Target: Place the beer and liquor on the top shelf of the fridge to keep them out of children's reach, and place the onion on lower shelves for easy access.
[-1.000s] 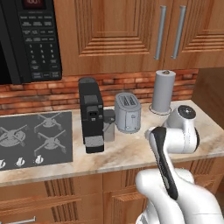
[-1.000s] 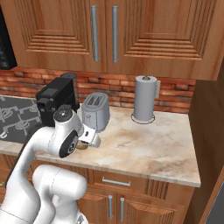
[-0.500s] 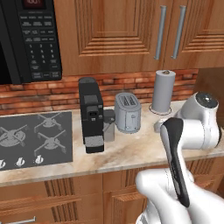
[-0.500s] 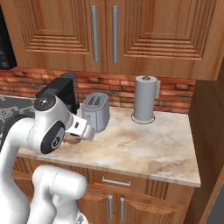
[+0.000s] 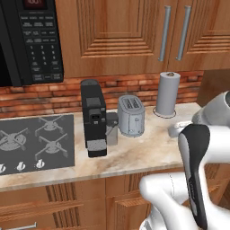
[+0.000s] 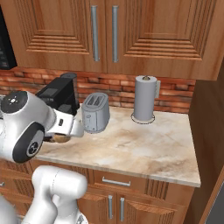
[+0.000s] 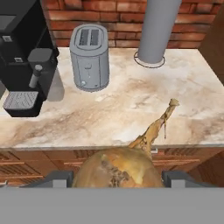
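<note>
In the hand view the tan-yellow onion point(image 7: 117, 168) sits right at the bottom, its thin stem tip pointing up over the counter's front edge. My gripper point(image 7: 117, 177) is shut on the onion, one grey finger point(image 7: 52, 178) on each side of the bulb. From the right base view a brown sliver of the onion point(image 6: 60, 139) peeks out under my wrist, above the counter's front left part. The beer, the liquor, the fridge and its shelves are out of view.
On the marble counter point(image 6: 144, 148) stand a black coffee machine point(image 5: 93, 117), a grey toaster point(image 5: 130, 115) and a paper towel roll point(image 5: 166, 93). A stovetop point(image 5: 36, 141) lies to the left under a black microwave point(image 5: 31, 40). Wooden cabinets hang above.
My arm has swung and folded outward, with the elbow lower and further to the side. The hand has drawn back toward the counter's front edge, still holding the onion. The counter items have not moved.
</note>
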Robot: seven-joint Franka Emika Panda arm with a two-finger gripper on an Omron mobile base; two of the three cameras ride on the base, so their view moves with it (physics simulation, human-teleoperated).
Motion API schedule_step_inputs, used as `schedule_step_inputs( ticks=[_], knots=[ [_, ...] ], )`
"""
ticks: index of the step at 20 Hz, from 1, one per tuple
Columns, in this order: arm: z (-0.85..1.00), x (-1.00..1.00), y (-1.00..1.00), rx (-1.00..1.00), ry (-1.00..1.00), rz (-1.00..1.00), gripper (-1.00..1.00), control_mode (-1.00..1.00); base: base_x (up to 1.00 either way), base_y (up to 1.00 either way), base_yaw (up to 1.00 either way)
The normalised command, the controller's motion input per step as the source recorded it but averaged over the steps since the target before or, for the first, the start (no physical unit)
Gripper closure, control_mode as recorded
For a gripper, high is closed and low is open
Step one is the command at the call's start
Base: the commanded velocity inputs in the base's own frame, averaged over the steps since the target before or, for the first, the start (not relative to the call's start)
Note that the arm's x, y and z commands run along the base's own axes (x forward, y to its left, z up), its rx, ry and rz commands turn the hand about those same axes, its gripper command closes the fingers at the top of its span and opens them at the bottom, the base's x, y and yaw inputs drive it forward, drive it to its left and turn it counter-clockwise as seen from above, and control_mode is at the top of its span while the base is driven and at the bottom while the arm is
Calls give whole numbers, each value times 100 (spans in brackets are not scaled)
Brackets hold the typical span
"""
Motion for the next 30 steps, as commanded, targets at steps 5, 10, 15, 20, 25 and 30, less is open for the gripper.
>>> schedule_step_inputs(
  ticks=[5,10,15,20,25,30],
  knots=[
    [32,-46,20,-10,-8,10,100,-100,0,0,0],
    [21,-31,22,-10,0,14,100,-100,0,0,0],
    [12,-24,13,-7,0,12,100,100,-7,1,3],
    [0,0,0,0,0,0,100,100,-38,-3,6],
    [0,0,0,0,0,0,100,100,-31,-26,0],
    [0,0,0,0,0,0,100,100,-29,-55,0]
  ],
)
